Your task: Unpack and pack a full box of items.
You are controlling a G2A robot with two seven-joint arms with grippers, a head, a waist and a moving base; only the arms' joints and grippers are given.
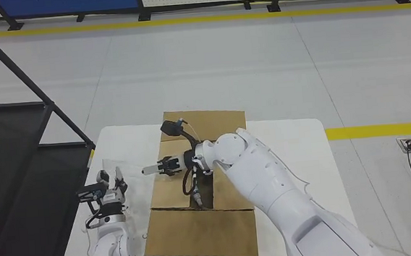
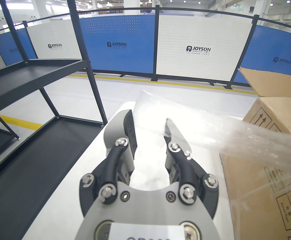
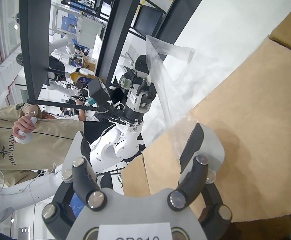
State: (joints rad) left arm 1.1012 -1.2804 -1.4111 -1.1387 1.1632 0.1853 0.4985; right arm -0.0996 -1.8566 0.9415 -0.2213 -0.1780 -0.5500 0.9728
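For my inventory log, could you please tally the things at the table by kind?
Box: 1
Plastic film: 1
Rack: 1
Table: 1
Grippers: 2 (left gripper, right gripper)
Total: 6

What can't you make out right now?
Inside the cardboard box: top view, the right arm covers most of the opening.
Whether the clear film touches the left gripper: left wrist view, film too see-through.
Most of the box: left wrist view, cut off at the edge.
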